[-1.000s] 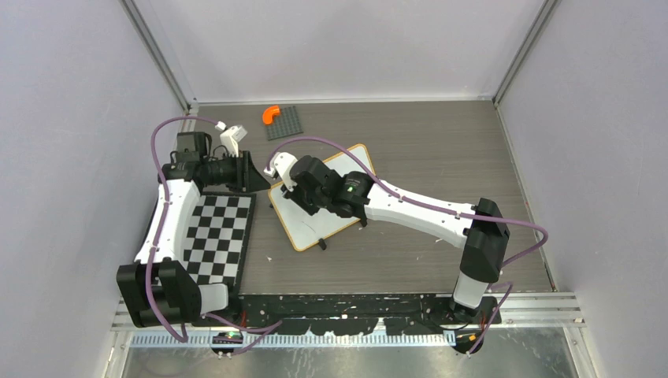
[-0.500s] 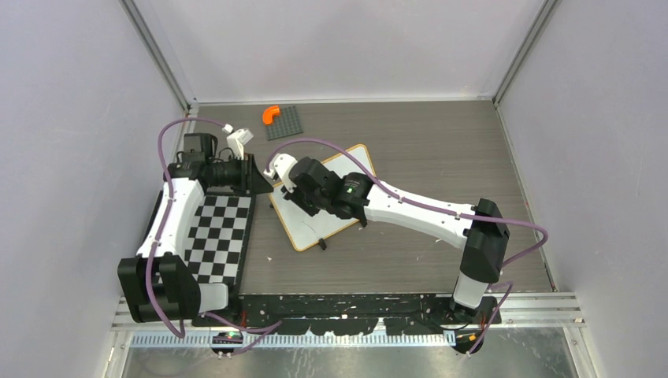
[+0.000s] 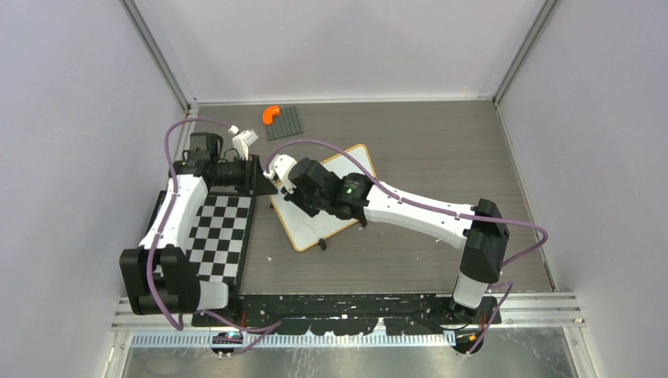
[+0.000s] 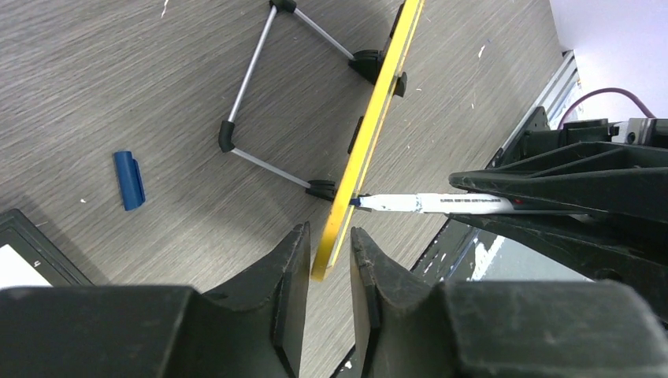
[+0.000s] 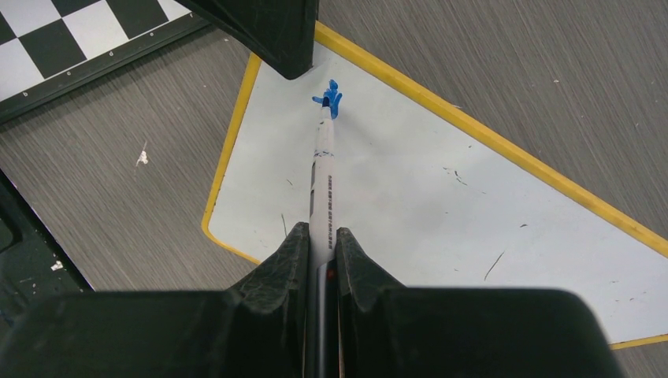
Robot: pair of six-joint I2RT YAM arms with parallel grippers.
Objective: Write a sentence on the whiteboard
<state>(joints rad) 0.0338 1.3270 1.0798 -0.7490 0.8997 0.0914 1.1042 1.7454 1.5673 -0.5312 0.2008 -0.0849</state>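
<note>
From above, the whiteboard point(image 3: 306, 224) lies slanted at mid-frame, just right of the checkerboard mat point(image 3: 219, 236).

In the left wrist view, the left gripper point(image 4: 327, 252) brackets the board's yellow rim at bottom centre. Its jaws stand narrowly apart, and I cannot tell whether they pinch the rim.

In the right wrist view, the right gripper point(image 5: 321, 244) is clamped on a marker point(image 5: 321, 173). The marker's tip rests on a small blue mark point(image 5: 329, 98) near the top.

I'd say the writing has barely begun. The next move calls for a steady stroke at light pressure with the board held firm.

Bright, even light from above; shadows on the table point(image 3: 410, 260) fall soft (top view); the whiteboard point(image 5: 410, 197) looks matte, wrist views sharp.
</note>
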